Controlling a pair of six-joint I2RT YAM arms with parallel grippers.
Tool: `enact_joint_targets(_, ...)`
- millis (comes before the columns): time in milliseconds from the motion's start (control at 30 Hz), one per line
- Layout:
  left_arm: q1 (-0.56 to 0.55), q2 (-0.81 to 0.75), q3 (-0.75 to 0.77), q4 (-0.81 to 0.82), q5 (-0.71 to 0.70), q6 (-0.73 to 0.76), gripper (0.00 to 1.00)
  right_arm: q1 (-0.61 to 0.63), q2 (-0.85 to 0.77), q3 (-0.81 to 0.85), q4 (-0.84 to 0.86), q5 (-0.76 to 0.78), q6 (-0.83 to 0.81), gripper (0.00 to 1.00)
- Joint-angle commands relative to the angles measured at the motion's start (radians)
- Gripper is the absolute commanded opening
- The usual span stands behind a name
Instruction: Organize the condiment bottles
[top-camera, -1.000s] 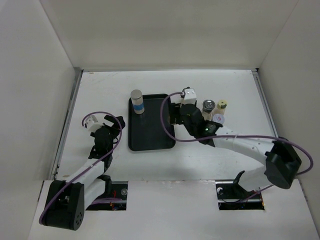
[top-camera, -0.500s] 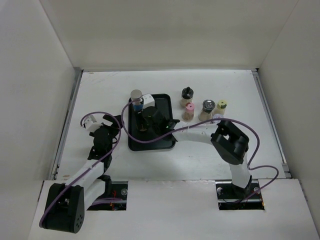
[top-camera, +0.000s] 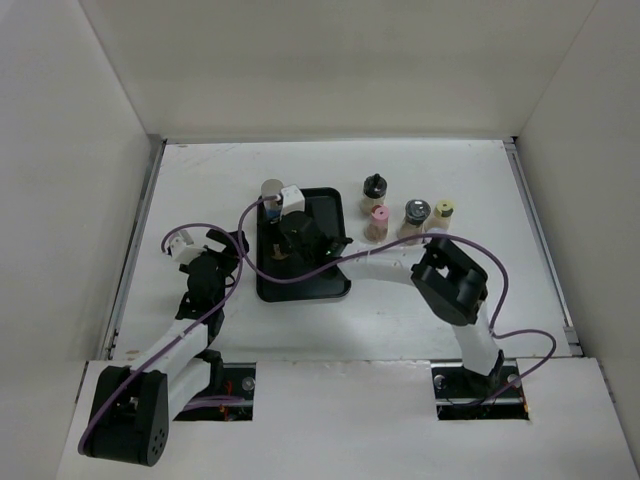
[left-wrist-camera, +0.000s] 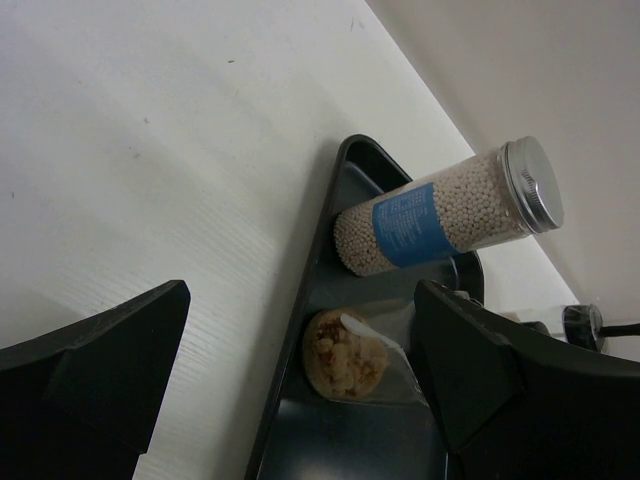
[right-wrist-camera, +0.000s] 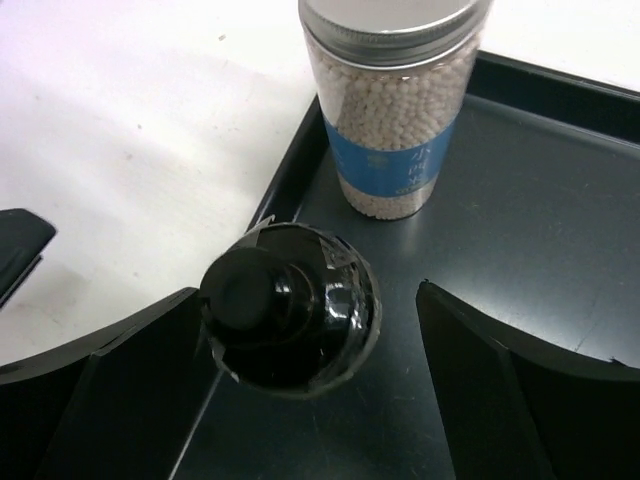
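A black tray (top-camera: 335, 283) holds a silver-lidded jar with pale beads and a blue label (top-camera: 271, 193) at its far left corner, also in the right wrist view (right-wrist-camera: 392, 100) and the left wrist view (left-wrist-camera: 440, 210). My right gripper (top-camera: 284, 248) hangs over the tray's left side, open, its fingers either side of a black-lidded jar (right-wrist-camera: 288, 318) that stands on the tray floor. That jar's brown contents show in the left wrist view (left-wrist-camera: 345, 355). My left gripper (top-camera: 212, 256) is open and empty above the table left of the tray.
Right of the tray stand more jars: one with a black lid (top-camera: 373, 190), a pink lid (top-camera: 378, 222), a dark grey lid (top-camera: 415, 216) and a pale yellow lid (top-camera: 443, 210). The right arm stretches across the table in front of them. White walls enclose the table.
My right arm swung from the jars on the right over to the tray. Its jaws now stand apart around the black-lidded jar on the tray. The left arm has not moved.
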Motion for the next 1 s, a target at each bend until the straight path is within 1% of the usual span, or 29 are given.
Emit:
enact_joint_targets(0, 0.001, -0.002, 0.012, 0.049, -0.002, -0.002, 1.00, -0.004, -0.175, -0.077, 0.080, 0.007, 0.013, 0.96)
enact_joint_targets(67, 0.001, 0.009, 0.012, 0.052, -0.004, -0.003, 1.00, -0.015, -0.270, -0.179, 0.102, 0.018, 0.011, 0.93)
enact_joint_targets(100, 0.004, 0.015, 0.012, 0.052, 0.004, -0.006, 1.00, -0.038, -0.324, -0.242, 0.118, 0.024, 0.017, 0.89)
enact_joint_targets(167, 0.003, 0.010, 0.014, 0.049, 0.011, -0.008, 1.00, -0.081, -0.414, -0.356, 0.143, 0.044, 0.038, 0.74)
enact_joint_targets(233, -0.002, -0.001, 0.012, 0.052, 0.002, -0.006, 1.00, -0.127, -0.497, -0.448, 0.140, 0.069, 0.060, 0.48)
enact_joint_targets(267, -0.003, 0.001, 0.012, 0.052, -0.002, -0.006, 1.00, -0.150, -0.536, -0.486, 0.136, 0.082, 0.063, 0.39)
enact_joint_targets(300, -0.003, 0.009, 0.014, 0.052, -0.004, -0.006, 1.00, -0.173, -0.570, -0.521, 0.126, 0.096, 0.065, 0.34)
enact_joint_targets(333, -0.003, 0.016, 0.016, 0.052, -0.001, -0.008, 1.00, -0.199, -0.594, -0.546, 0.120, 0.108, 0.065, 0.34)
enact_joint_targets(400, -0.005, 0.024, 0.020, 0.053, 0.007, -0.008, 1.00, -0.252, -0.608, -0.572, 0.102, 0.124, 0.065, 0.37)
enact_joint_targets(433, -0.008, 0.021, 0.020, 0.053, 0.008, -0.008, 1.00, -0.269, -0.607, -0.574, 0.093, 0.127, 0.065, 0.40)
enact_joint_targets(500, -0.011, 0.015, 0.020, 0.053, -0.004, -0.003, 1.00, -0.309, -0.584, -0.562, 0.068, 0.138, 0.062, 0.61)
enact_joint_targets(533, -0.011, 0.016, 0.020, 0.053, -0.009, -0.003, 1.00, -0.320, -0.570, -0.548, 0.056, 0.139, 0.051, 0.68)
enact_joint_targets(633, -0.009, 0.025, 0.020, 0.053, -0.003, -0.005, 1.00, -0.335, -0.529, -0.505, 0.022, 0.147, 0.019, 0.78)
enact_joint_targets(733, -0.014, 0.016, 0.020, 0.053, -0.007, -0.002, 1.00, -0.352, -0.495, -0.484, 0.010, 0.167, 0.009, 0.80)
enact_joint_targets(967, -0.020, 0.052, 0.026, 0.070, 0.010, -0.009, 1.00, -0.377, -0.418, -0.453, 0.020, 0.178, 0.009, 0.79)
